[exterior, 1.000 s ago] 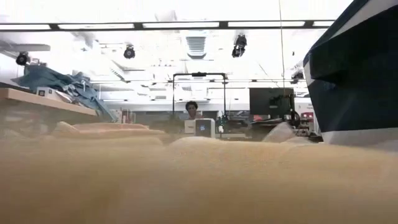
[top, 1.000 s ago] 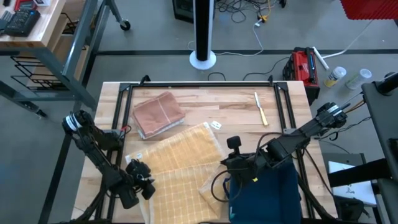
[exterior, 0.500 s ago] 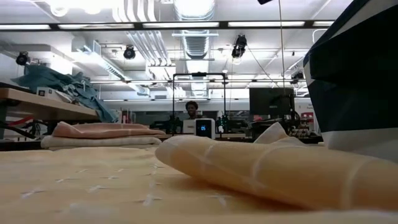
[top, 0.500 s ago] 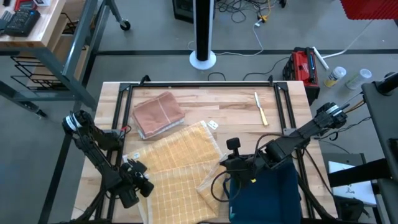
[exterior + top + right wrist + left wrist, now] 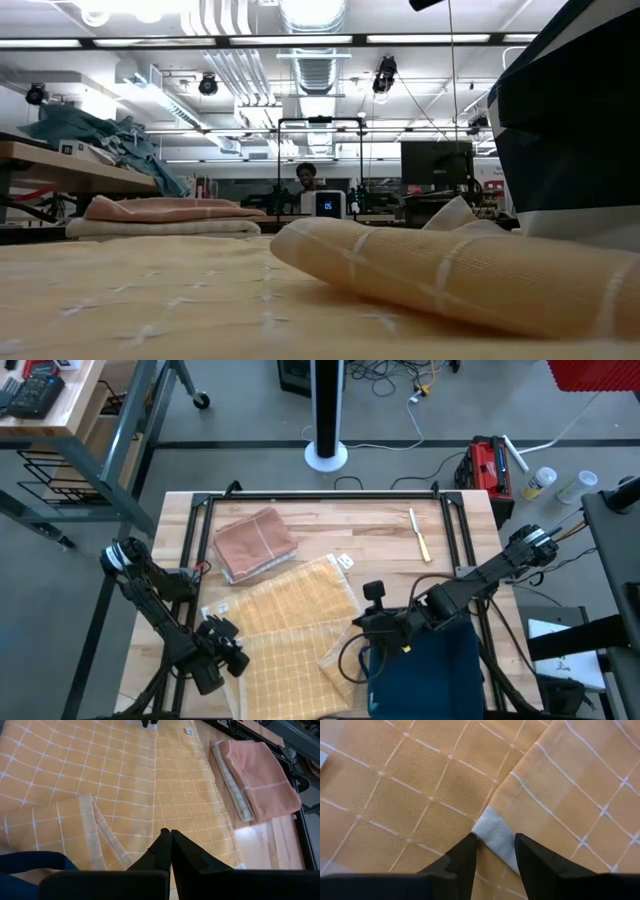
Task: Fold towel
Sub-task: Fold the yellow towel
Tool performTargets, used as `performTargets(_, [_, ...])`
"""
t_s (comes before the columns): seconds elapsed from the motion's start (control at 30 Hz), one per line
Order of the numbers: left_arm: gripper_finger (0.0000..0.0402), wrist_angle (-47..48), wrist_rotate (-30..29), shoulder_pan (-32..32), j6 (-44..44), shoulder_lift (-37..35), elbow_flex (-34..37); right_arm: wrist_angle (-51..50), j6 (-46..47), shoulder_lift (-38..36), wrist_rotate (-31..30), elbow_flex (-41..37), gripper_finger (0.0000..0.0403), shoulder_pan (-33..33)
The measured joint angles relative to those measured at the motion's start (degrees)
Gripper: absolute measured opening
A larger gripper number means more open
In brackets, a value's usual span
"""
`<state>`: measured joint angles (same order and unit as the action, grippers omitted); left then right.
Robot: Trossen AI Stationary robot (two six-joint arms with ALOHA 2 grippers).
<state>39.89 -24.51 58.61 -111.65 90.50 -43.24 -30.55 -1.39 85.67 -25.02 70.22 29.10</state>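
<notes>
Now, by label:

Left pincer [image 5: 495, 851]: down at the near-left part of the bench [image 5: 380, 525], fingers parted and straddling a pale corner of cloth; not yet closed on it, nothing held.

Right pincer [image 5: 167, 842]: fingers pressed together, empty, hovering over the right side of the yellow towel [image 5: 290, 625], close above the dark blue bin [image 5: 425, 675].

Key relation: pale corner patch [image 5: 496, 836] directly ahead of and between the left fingertips, on the seam where one layer of towel overlaps another; left arm plainly the nearer one to that corner, right arm well apart from it across the cloth.

Towel position: spread over the near middle of the bench, long axis running roughly from the far right toward the near left; right edge rolled up into a thick fold [image 5: 450, 275].

Towel look: orange-yellow weave with a thin white grid and small white knots at the crossings; flat and smooth on the left, doubled over at the right.

Other cloth: pink folded towel [image 5: 255, 545] lying apart at the far left, just beyond the yellow one.

Judgement: corner pinch looks like the step in hand, fold itself still to come.
</notes>
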Motion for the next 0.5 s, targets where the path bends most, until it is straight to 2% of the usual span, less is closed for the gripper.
performTargets(0.3, [0.0107, -0.4, -0.1, 0.0, 1.1, 0.0, 0.0, 0.0, -0.1, 0.0, 0.0, 0.0, 0.0002, 0.0])
performTargets(0.5, [0.0119, 0.7, -0.1, 0.0, 1.3, 0.0, 0.0, 0.0, -0.1, 0.0, 0.0, 0.0, 0.0003, -0.1])
